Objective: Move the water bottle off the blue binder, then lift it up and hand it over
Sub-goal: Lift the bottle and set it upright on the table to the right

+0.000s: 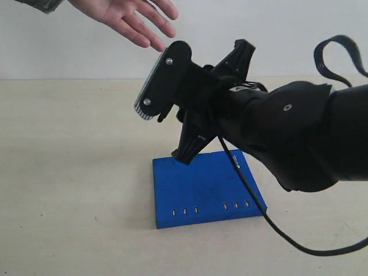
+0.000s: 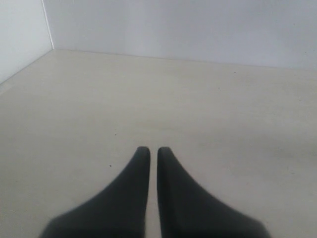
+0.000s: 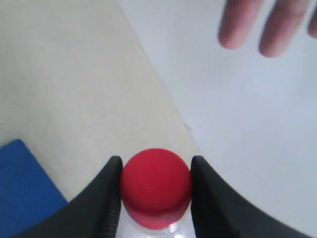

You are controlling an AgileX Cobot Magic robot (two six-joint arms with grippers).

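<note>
Because the right gripper [image 3: 156,161] has its jaws half closed against both sides of the water bottle [image 3: 156,186], right at the red-capped neck, the hold sits on what is probably the stiffest part. The bottle hangs in the air between the fingertips, carried clear of everything. It looks small and light, though how full it is cannot be told. The smooth plastic could slip or swing from so high a grip, and the thin clear body would likely dent if squeezed. Below the gripper the blue binder [image 1: 201,190] lies flat on the table [image 1: 69,172]. Beyond the fingertips a person's open hand [image 1: 129,17] reaches near, not touching. Well apart, the left gripper [image 2: 153,151] has its jaws together, empty.
</note>
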